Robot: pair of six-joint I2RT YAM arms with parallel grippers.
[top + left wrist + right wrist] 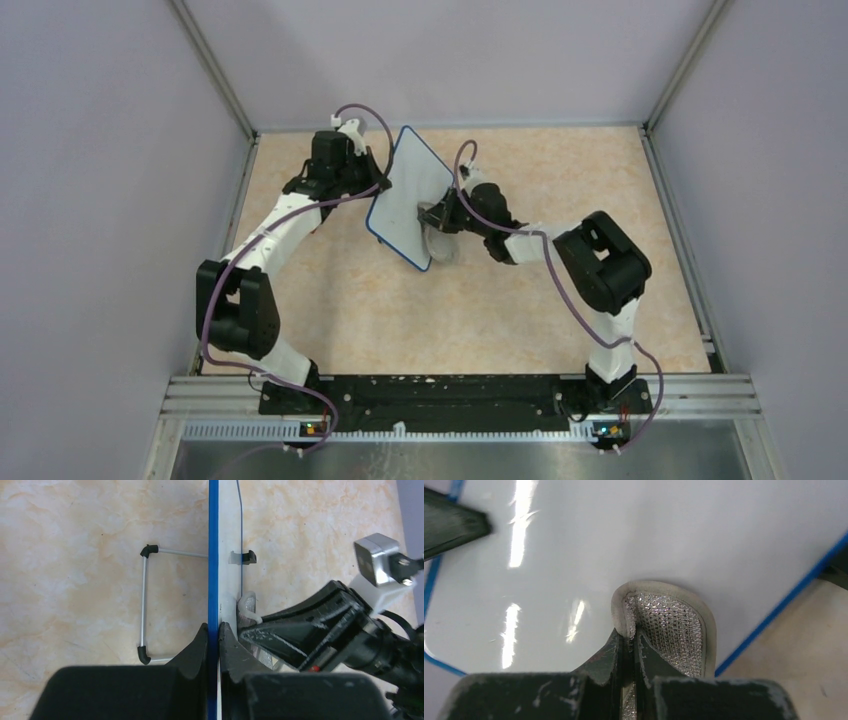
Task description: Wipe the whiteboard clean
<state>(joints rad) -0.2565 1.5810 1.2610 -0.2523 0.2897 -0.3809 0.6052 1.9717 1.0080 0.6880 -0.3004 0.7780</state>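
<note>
L: left gripper (213, 630) clenched on whiteboard (408, 190) frame, board up on edge | R: right gripper (628, 636) pinching grey cloth (672, 625), pressed to board's white face

The whiteboard (649, 530) is cropped by the frame's top edge, and the lower end of the cloth (674, 625) is pretty much hidden by the right gripper (628, 637).

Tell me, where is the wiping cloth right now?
In the top view, the cloth is near the middle of the table, pinched in the right tool and pressed against the whiteboard, whose edge the left tool grips.
</note>
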